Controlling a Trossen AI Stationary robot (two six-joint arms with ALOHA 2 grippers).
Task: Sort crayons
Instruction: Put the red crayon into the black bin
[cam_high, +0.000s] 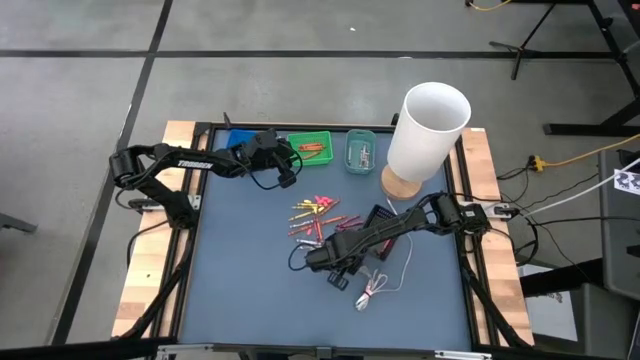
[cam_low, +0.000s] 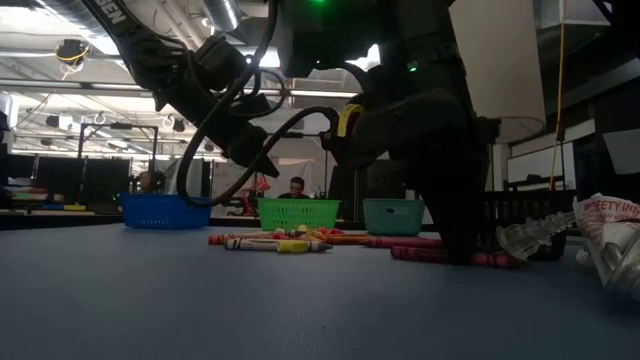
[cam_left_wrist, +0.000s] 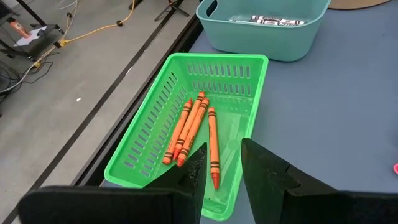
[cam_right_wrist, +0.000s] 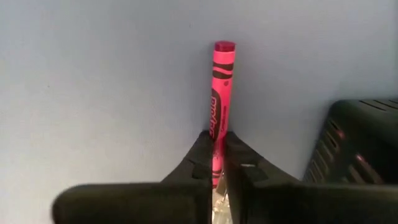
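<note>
My right gripper (cam_right_wrist: 217, 155) is shut on a pink crayon (cam_right_wrist: 221, 81) at the table's middle, just near of the loose crayon pile (cam_high: 320, 215); it also shows in the high view (cam_high: 314, 258). My left gripper (cam_left_wrist: 224, 168) is open and empty. It hovers over the near end of the green tray (cam_left_wrist: 155, 143), where four orange crayons (cam_left_wrist: 196, 127) lie flat on the floor. The green tray also shows in the high view (cam_high: 310, 147), with the left gripper (cam_high: 285, 168) beside it. My right gripper pinches the pink crayon between its two fingers, on the two sides of its wrapper (cam_right_wrist: 217, 132). The rest of the stick runs out ahead of the fingertips to its flat end (cam_right_wrist: 224, 46). The crayon (cam_low: 455, 257) lies flat on the table under the gripper.
A blue tray (cam_high: 240, 138) and a teal tray (cam_high: 361, 150) flank the green one at the far edge. A tall white cylinder (cam_high: 425, 130) stands at the far right. A black tray (cam_right_wrist: 360, 143) sits right beside my right gripper. A coiled white cable (cam_high: 375, 290) lies near.
</note>
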